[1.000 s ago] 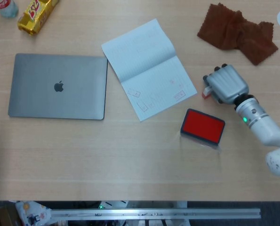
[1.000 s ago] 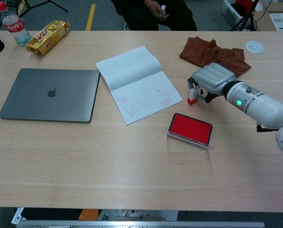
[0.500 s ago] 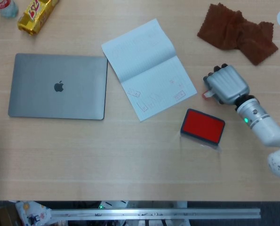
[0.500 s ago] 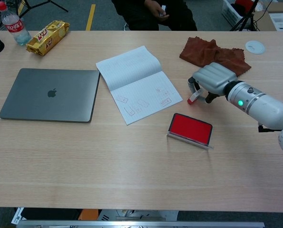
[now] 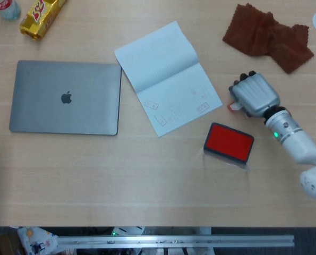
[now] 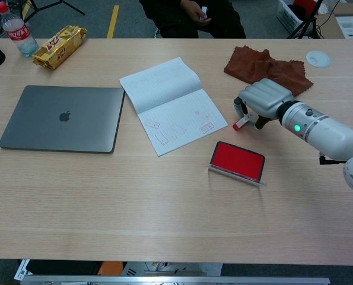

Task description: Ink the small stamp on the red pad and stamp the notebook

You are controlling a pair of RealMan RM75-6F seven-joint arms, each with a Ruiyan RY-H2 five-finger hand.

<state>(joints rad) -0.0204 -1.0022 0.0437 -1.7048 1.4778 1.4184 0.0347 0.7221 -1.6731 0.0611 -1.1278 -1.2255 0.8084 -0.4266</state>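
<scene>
At right of centre: right hand [image 6: 264, 102] pinching small white red-tipped stamp [image 6: 241, 122], tilted.
Lower left of it lies rectangular red ink pad [image 6: 237, 161], near.

notebook [image 5: 167, 77] between laptop [image 5: 66, 97] and pad [image 5: 228, 142]

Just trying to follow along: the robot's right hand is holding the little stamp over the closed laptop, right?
Not quite. The right hand holds the small stamp beside the open notebook, just beyond the red ink pad. The closed laptop lies far across the table, as the chest view shows.
</scene>
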